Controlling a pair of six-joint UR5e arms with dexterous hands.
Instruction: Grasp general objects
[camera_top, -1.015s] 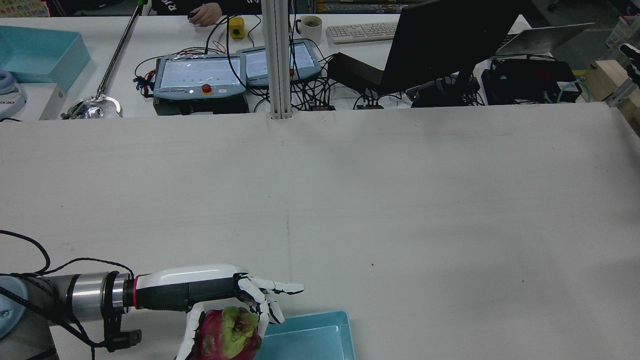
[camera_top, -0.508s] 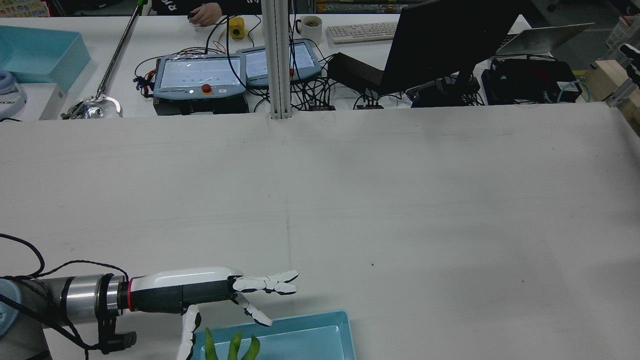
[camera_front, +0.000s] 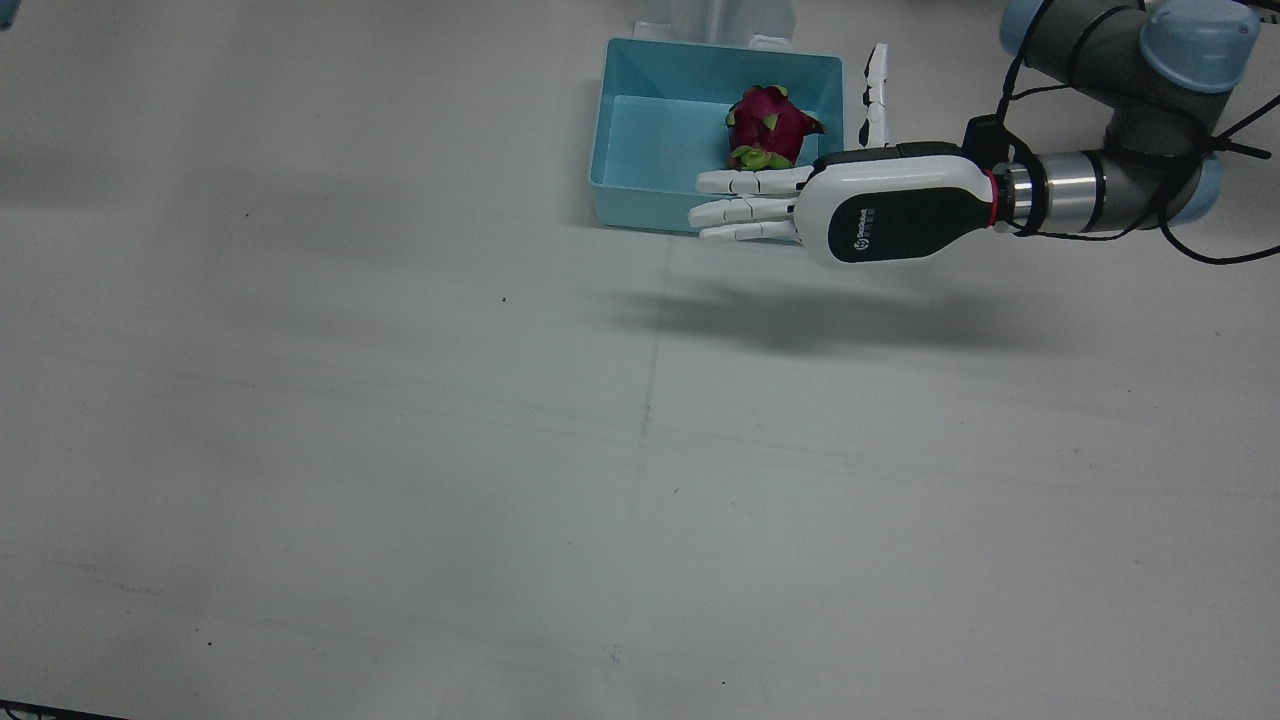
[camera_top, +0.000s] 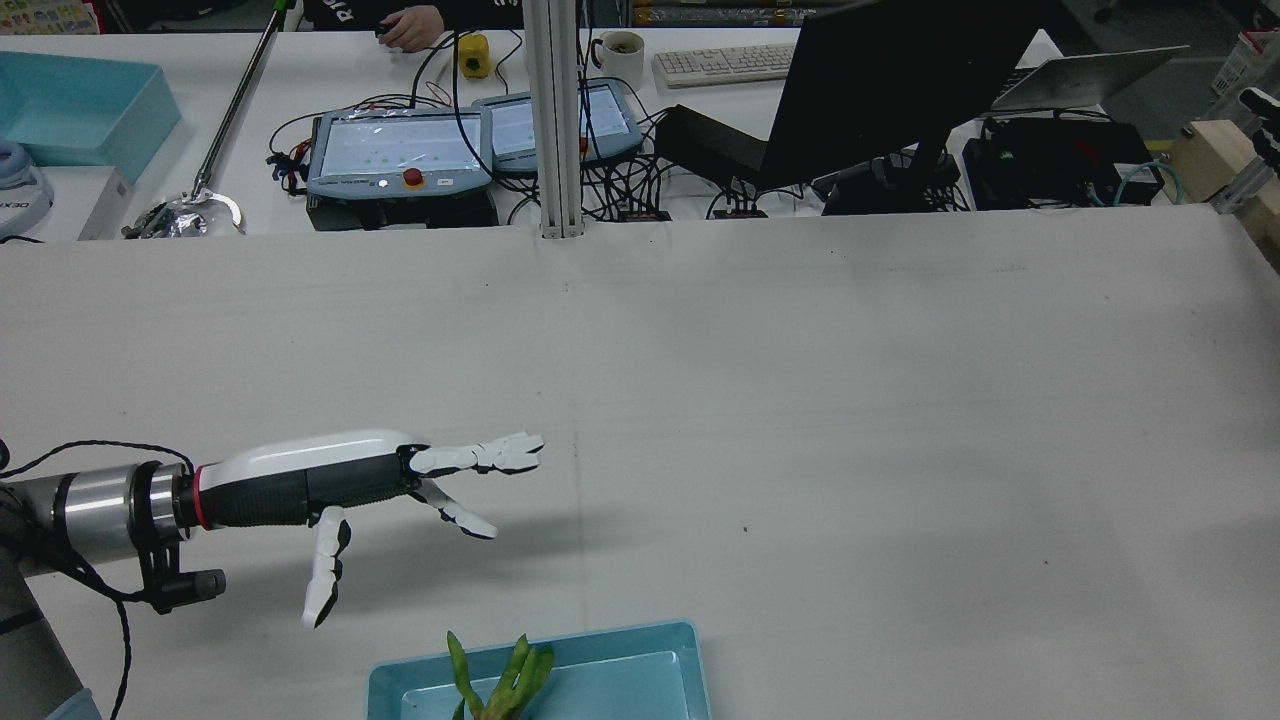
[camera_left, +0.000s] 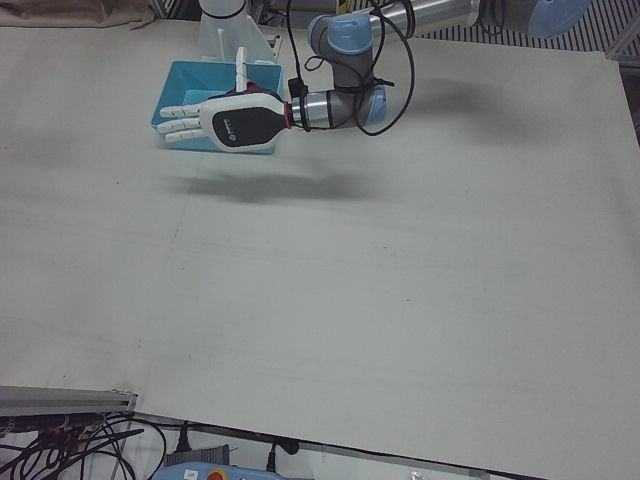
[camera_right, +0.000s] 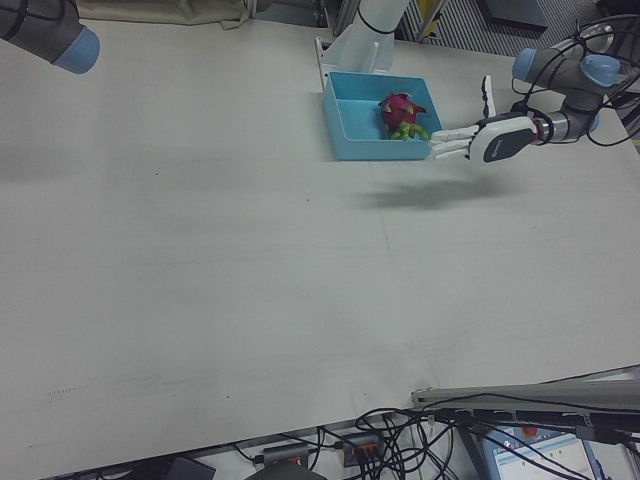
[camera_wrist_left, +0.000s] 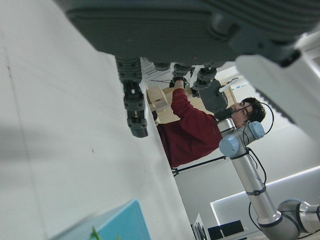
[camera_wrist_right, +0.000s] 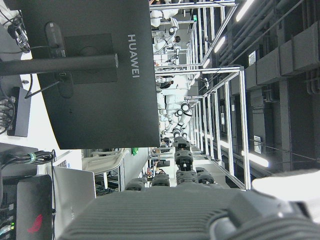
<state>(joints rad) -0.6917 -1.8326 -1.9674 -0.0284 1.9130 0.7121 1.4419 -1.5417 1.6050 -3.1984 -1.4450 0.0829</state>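
Your white table (camera_front: 400, 450) is bare across most of its width; behind its far edge in the rear view sit two teach pendants (camera_top: 400, 150), a black monitor (camera_top: 900, 70) and a keyboard (camera_top: 720, 62). The dragon fruit (camera_front: 768, 126) lies inside the light-blue bin (camera_front: 640, 200) at the robot's side of the table, against the bin's wall nearest your left arm. Your left hand (camera_front: 880, 205) hovers above the table just beside that bin, palm facing your body, holding nothing, its fingers (camera_front: 740, 208) straight and spread, thumb pointing away sideways. Your right hand's own camera shows its dark fingers from behind; their spread cannot be told.
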